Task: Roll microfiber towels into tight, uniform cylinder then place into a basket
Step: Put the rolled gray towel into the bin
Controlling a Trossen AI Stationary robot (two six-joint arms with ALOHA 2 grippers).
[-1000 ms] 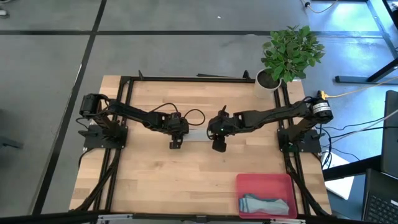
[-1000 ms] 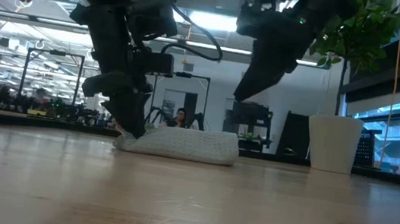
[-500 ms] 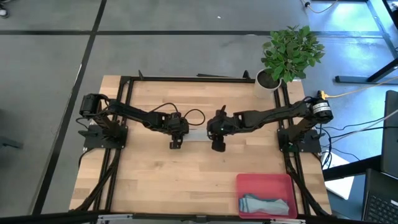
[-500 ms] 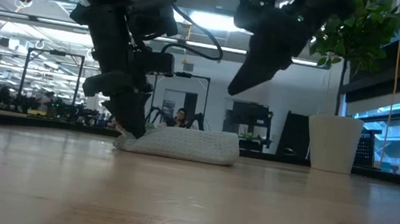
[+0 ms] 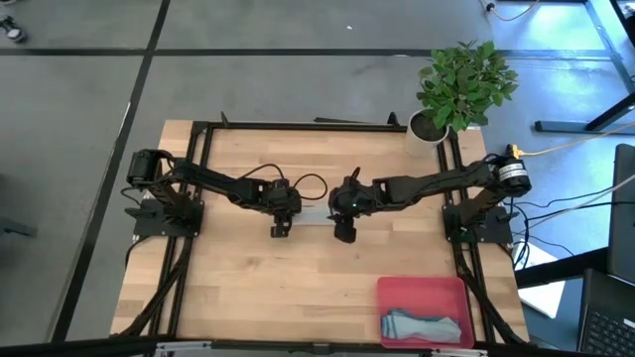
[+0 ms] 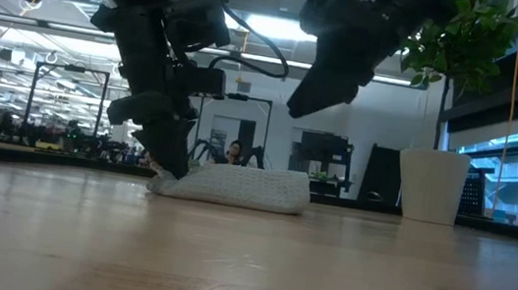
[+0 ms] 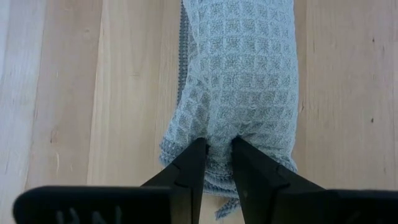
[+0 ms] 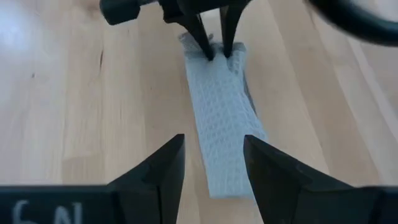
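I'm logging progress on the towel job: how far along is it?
Done: one rolled towel lies in the pink basket. In hand: the left gripper pinches one end of the second rolled towel at mid-table, while the right gripper hangs open above its other end. Left: getting that roll into the basket.
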